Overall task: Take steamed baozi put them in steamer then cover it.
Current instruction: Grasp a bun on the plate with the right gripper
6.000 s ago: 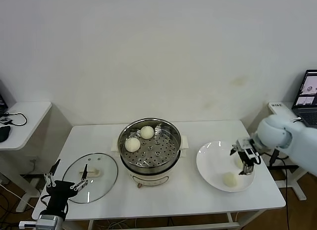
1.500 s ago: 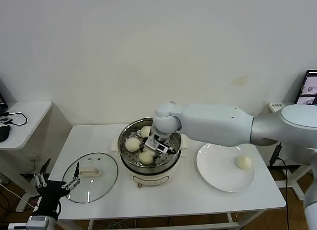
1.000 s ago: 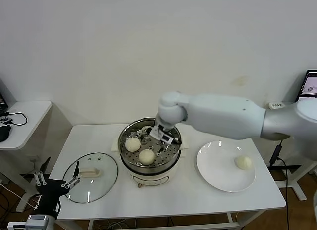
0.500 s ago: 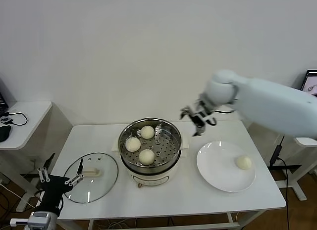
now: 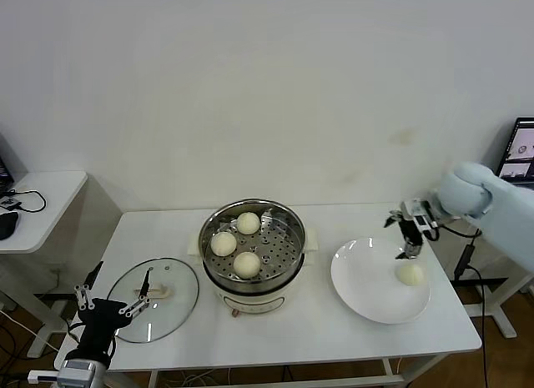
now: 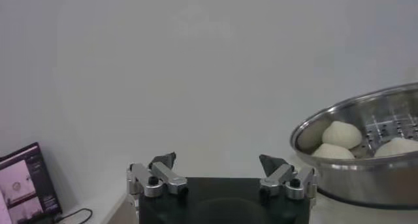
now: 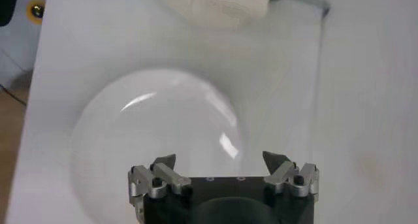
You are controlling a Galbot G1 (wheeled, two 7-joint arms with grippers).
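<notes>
Right gripper (image 5: 408, 234) out at the far right on a bent white forearm, wrist tipped downward, fingers (image 7: 164, 163) spread wide apart with nothing between the jaws. Black wrist body directly behind the jaws, silver knuckles on either side. Left gripper (image 5: 109, 298) low at the near left, parked, pointing forward and slightly up, fingers (image 6: 163, 160) likewise splayed wide, gap between the jaws bare. Black mount below it on a slim silver wrist.

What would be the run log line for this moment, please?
steamer: three baozi inside | plate: one baozi | right gripper: open above it | left gripper: open, idle | cover: off
</notes>
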